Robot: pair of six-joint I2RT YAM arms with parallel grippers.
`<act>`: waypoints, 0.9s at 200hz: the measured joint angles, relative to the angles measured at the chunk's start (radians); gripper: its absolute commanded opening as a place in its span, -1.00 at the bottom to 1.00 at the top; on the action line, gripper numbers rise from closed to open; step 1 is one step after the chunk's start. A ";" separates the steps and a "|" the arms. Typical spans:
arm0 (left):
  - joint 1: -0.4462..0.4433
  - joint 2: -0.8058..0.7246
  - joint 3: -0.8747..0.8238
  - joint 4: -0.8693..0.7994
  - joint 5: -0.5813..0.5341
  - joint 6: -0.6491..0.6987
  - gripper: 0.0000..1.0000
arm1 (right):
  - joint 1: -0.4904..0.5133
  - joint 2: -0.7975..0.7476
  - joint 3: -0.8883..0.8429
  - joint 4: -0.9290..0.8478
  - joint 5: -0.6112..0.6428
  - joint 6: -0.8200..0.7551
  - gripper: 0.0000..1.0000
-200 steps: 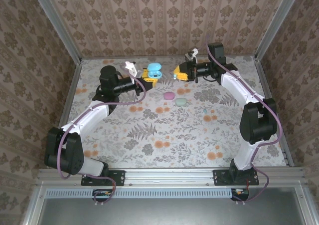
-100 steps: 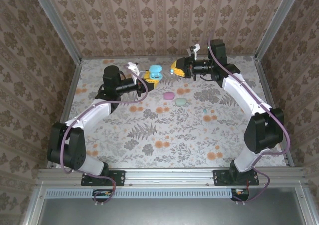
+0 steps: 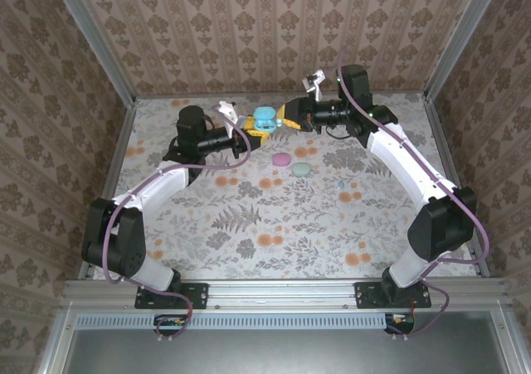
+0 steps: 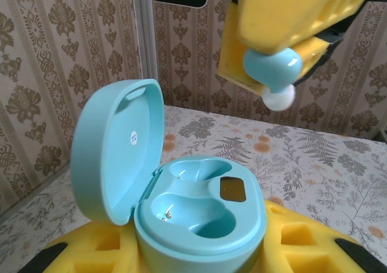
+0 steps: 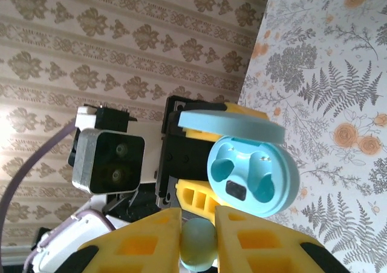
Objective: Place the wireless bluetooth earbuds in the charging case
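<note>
My left gripper is shut on the base of a teal charging case, held above the table's far side. The case stands open, its lid tipped back and both wells bare. My right gripper is shut on a teal earbud pinched between its yellow pads. The earbud with its white tip hangs just above and beyond the case, apart from it. From the right wrist, the open case faces me close ahead of my right gripper.
A pink case and a mint case lie shut on the floral tabletop, nearer than the grippers. A tiny teal speck lies to their right. Patterned walls close in the back and sides.
My right gripper has swung left and up with the earbud, closing on the case. My left gripper has shifted the open case only slightly right.
</note>
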 measured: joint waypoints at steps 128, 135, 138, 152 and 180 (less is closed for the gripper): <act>-0.027 0.000 0.000 0.000 -0.004 0.002 -0.47 | 0.071 -0.004 0.061 -0.135 0.087 -0.175 -0.56; -0.027 0.000 0.000 0.000 -0.004 0.003 -0.47 | 0.076 -0.004 0.061 -0.138 0.093 -0.179 -0.56; -0.027 0.000 0.000 0.000 -0.004 0.003 -0.47 | 0.077 -0.004 0.061 -0.140 0.095 -0.180 -0.56; -0.031 0.000 0.000 0.000 -0.004 0.004 -0.47 | 0.086 -0.004 0.068 -0.149 0.110 -0.185 -0.56; -0.035 0.000 0.000 0.000 -0.004 0.006 -0.47 | 0.104 -0.004 0.083 -0.155 0.148 -0.199 -0.56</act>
